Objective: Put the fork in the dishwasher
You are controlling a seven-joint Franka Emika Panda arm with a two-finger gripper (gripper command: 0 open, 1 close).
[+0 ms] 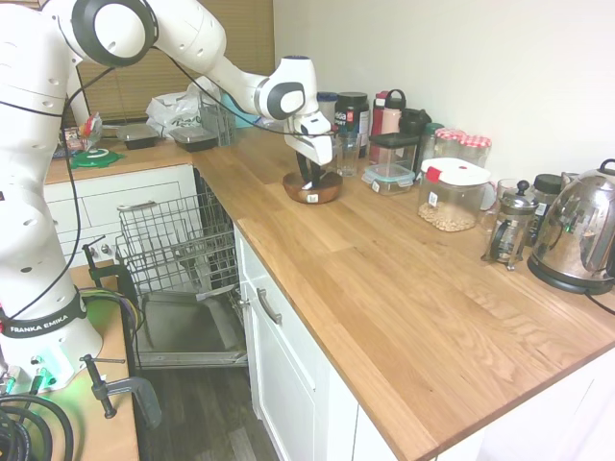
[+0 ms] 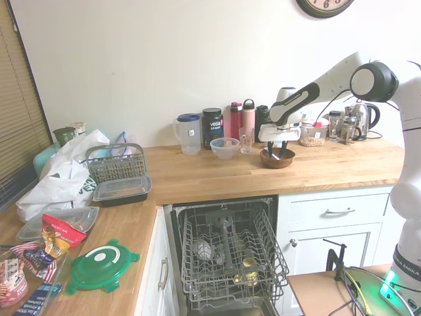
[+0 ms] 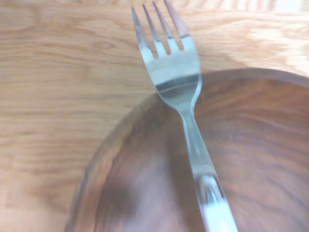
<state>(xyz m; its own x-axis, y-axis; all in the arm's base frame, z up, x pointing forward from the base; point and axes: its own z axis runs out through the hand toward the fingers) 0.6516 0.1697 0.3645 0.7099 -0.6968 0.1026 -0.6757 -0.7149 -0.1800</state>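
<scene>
End effector [image 1: 308, 179] down in wooden bowl [image 1: 312, 189], finger gap unreadable; fork [image 3: 181, 92] tines over rim.

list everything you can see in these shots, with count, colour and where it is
fork: 1, silvery, lying in the bowl with its tines over the rim
wooden bowl: 1, brown, on the counter below the pincer
dishwasher: 1, grey wire rack pulled out, door down, under the counter
counter: 1, light wood, L-shaped
kettle: 1, shiny metal, far end of the counter
French press: 1, glass and black, beside the kettle
lidded jar: 1, clear with white lid, by the wall
clear bowl: 1, by the bottles
green lid: 1, on the side counter
pincer: 1, dark, down in the bowl; open or shut unclear
</scene>
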